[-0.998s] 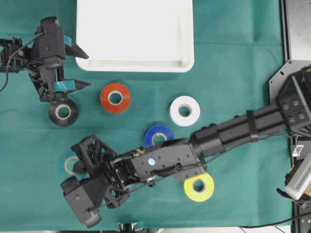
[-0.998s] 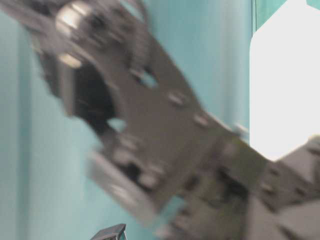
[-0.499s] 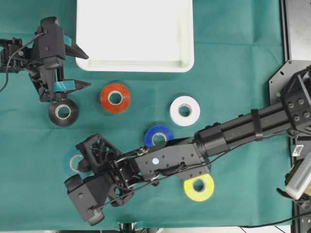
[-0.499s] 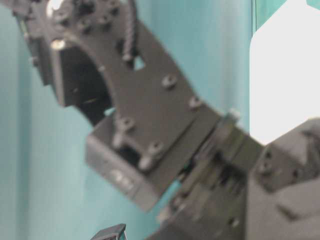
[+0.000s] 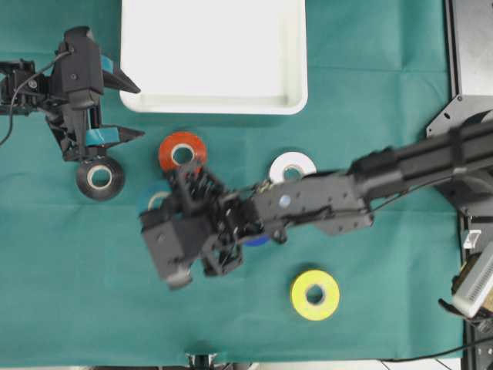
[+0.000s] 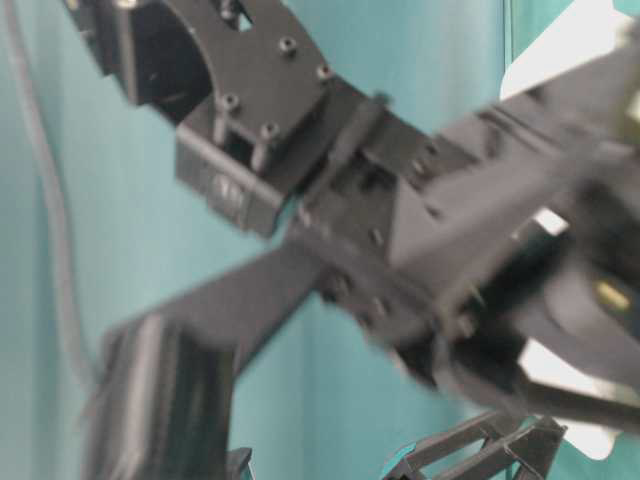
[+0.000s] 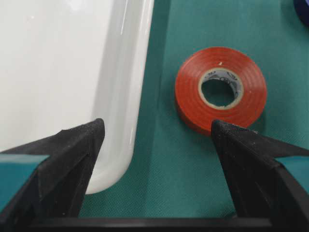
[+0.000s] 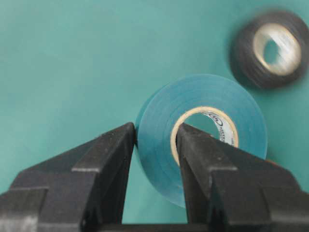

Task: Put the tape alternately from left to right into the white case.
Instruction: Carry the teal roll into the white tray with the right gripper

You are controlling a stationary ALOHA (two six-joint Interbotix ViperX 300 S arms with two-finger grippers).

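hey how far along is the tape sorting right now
Nothing is done yet: the white case holds no rolls. In hand: the right end effector is shut on the teal roll. Left: the red roll, black roll, white roll, yellow roll and a mostly hidden blue roll lie on the cloth. The left end effector is open, empty.

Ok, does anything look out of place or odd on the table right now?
Nothing stands out. The teal roll is clamped through its wall by the right gripper, the other rolls lie flat on the green cloth, and the white case sits square with nothing in it.
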